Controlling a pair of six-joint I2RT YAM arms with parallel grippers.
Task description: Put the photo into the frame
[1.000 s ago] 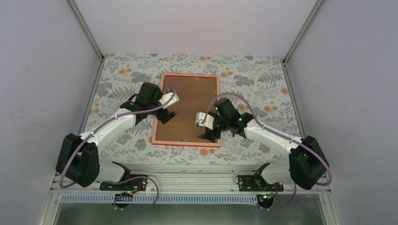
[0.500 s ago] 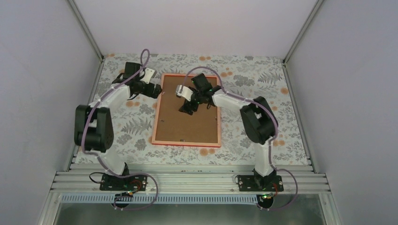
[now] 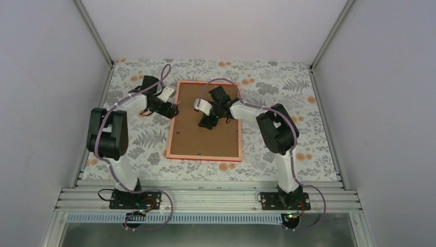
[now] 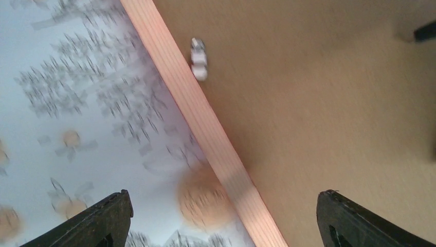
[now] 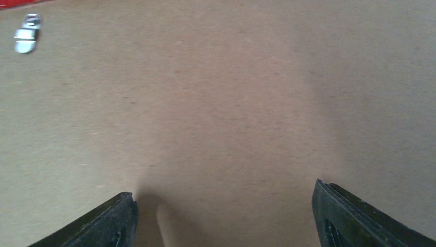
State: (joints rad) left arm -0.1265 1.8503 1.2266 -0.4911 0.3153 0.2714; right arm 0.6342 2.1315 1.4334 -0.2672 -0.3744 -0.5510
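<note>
No legible text, label, brand or number anywhere

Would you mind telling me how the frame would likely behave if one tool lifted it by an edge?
The frame looks stiff: its rail runs straight beside the brown backing board. Broad and thin, it would probably tilt or pivot in a one-edge grip. Lying flat on the tablecloth, it should slide, not tip, if pushed.

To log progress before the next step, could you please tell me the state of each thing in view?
Frame, flat, back side up.
Backing board, lying inside the frame.
Left gripper, open, over the frame's left edge.
Right gripper, open, over the backing board.
Photo, not visible.
</note>
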